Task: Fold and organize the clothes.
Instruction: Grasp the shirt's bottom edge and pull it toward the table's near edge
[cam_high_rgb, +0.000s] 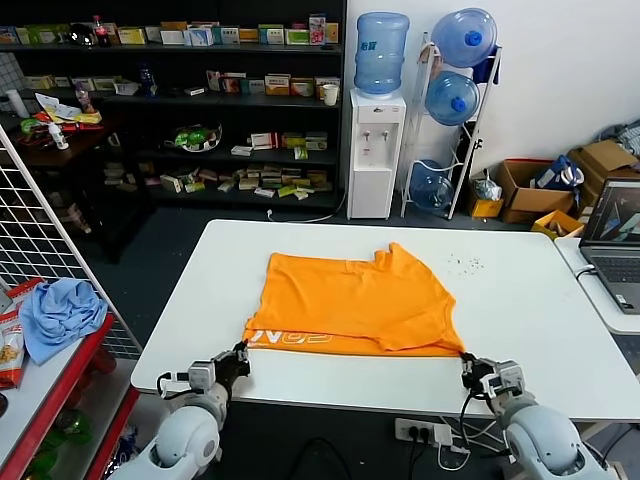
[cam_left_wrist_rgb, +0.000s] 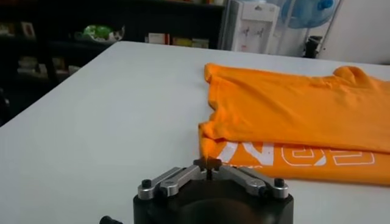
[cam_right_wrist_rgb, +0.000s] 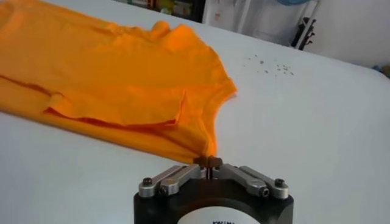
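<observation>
One orange T-shirt is laid on the white tabletop, near the front edge, roughly centred. It is partly folded: one upper layer is doubled over, leaving a strip with pale lettering exposed along the near edge. Two claws are seen, one at each near corner of the shirt. The left claw is placed at the shirt's near left corner; in the left wrist view its fingers are pressed together on a small pinch of orange cloth. The right claw is placed at the near right corner; its fingers are closed together on the tip of the orange hem. One light blue cloth is lying on a red shelf well off to the left. One laptop is set on a side table to the right. Small dark specks are scattered on the tabletop beyond the shirt.
</observation>
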